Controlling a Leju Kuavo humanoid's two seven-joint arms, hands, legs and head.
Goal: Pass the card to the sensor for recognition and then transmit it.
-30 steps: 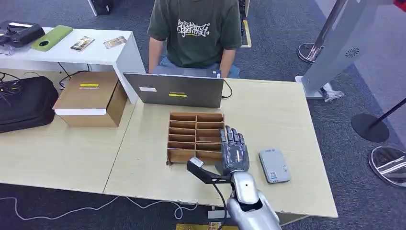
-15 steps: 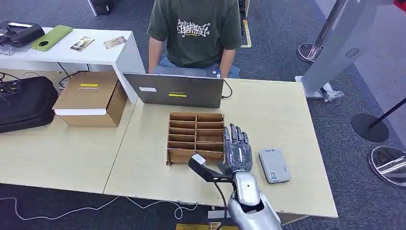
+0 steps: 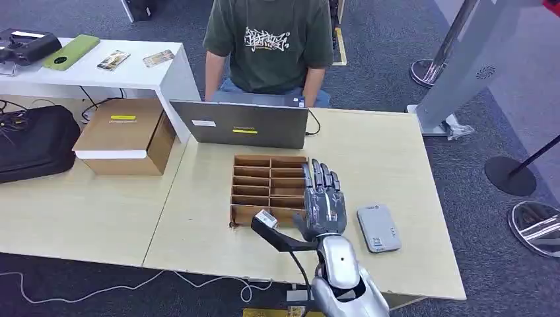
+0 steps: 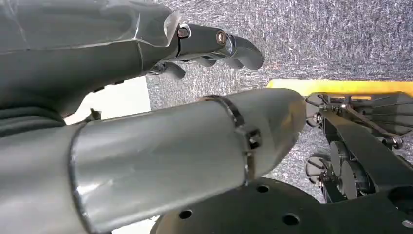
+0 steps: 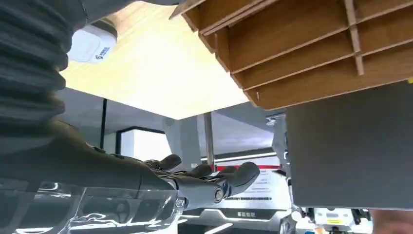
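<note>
My right hand hovers flat over the light wooden table, fingers stretched out and apart, holding nothing. Its fingertips lie over the right edge of the brown slotted organizer. Just to the hand's right the grey card sensor lies flat on the table. I cannot make out a card in the slots. The right wrist view has the same hand with straight fingers, the organizer and the sensor. My left hand hangs over grey carpet, fingers loosely out and empty.
A grey laptop stands just behind the organizer, and a person in a green shirt sits behind it. On the left are a cardboard box and a black bag. A white side table stands at the back left.
My right hand has risen by the organizer's right edge, with only a slight sideways shift. Its fingers stay spread and empty.
</note>
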